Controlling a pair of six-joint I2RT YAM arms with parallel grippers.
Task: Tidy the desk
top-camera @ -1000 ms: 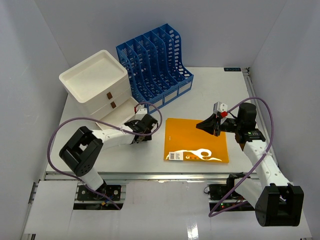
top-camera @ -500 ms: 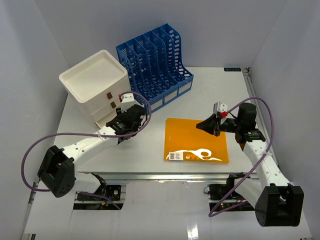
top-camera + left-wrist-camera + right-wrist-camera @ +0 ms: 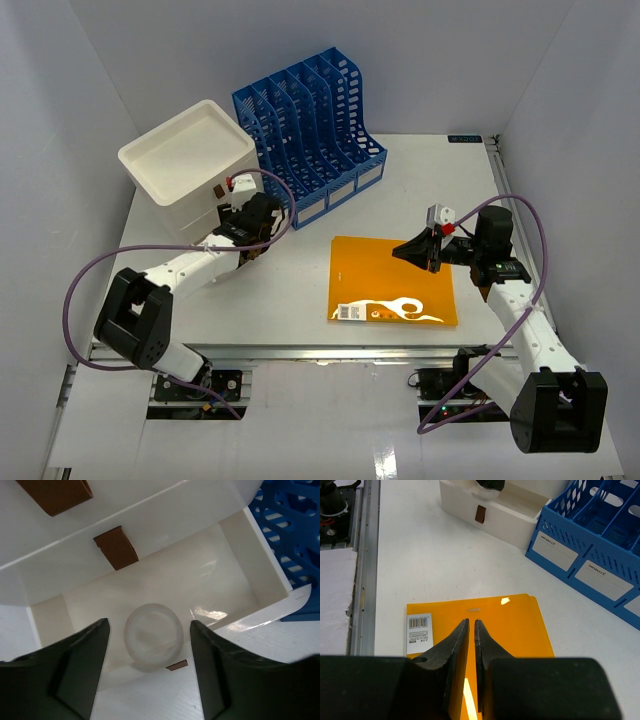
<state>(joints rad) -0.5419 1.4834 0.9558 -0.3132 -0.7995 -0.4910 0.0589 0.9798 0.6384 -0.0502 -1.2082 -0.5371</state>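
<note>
On the white desk stands a white drawer box whose bottom drawer is pulled out. A clear round thing lies on that drawer's floor. My left gripper hangs over it, open, with a finger on each side and neither touching it. In the top view the left gripper covers the drawer. An orange folder lies flat on the desk to the right. Well above the folder hovers my right gripper, shut and holding nothing; from above, the right gripper is over its far right part.
A blue file rack with several slots stands behind the drawer box, close to the open drawer's right wall. Brown handles mark the drawer fronts. Metal rails run along the near edge. White walls enclose three sides.
My left arm has swung from the desk beside the drawer to a spot over the open drawer, and its jaws have widened. The right arm has not moved.
</note>
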